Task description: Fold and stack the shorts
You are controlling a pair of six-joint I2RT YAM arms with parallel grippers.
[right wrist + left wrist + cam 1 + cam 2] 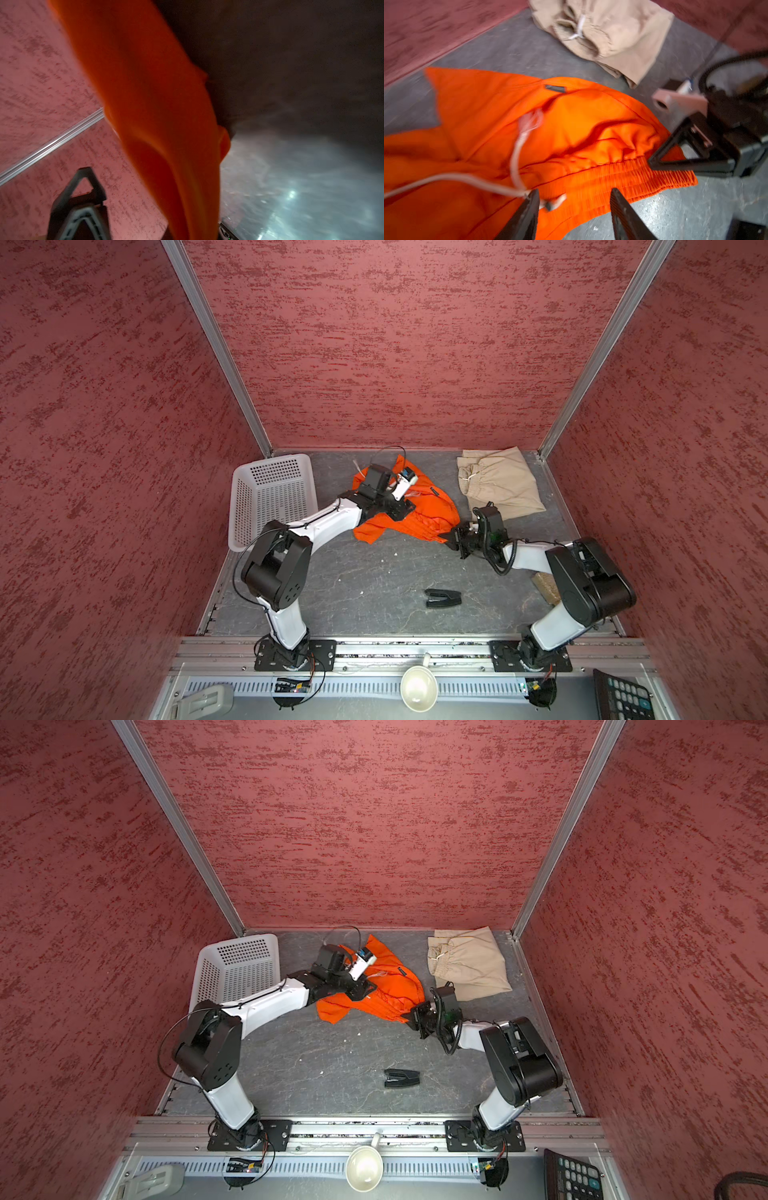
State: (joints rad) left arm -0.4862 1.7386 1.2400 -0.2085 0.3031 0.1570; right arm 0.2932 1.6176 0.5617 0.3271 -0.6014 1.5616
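Straightening the orange pair before its fold. My right gripper (450,536) is clamped tight on one end of the gathered waistband of the orange shorts (415,514), which lie crumpled on the table (374,572) between my two grippers. In the right wrist view the cloth runs away from the closed jaws as a blurred orange band. My left gripper (574,192) stands with its jaws apart and nothing between them, just over the waistband's middle, with the white drawstring (517,149) trailing beside one finger (527,212). The beige shorts (500,485) rest folded beyond the right gripper, apart from the orange pair, and I take them as the base of the stack. The white basket (270,493) sits on the outer side of the left arm and plays no part. I judge the step in hand to be spreading the orange pair flat: one end is secured, the other not yet. The next move calls for me to bring the open left jaws onto the free end of the waistband and close on cloth rather than cord. I would then draw both grippers apart until the garment lies smooth. The cord could snag a finger, and the thin fabric may slip or bunch.
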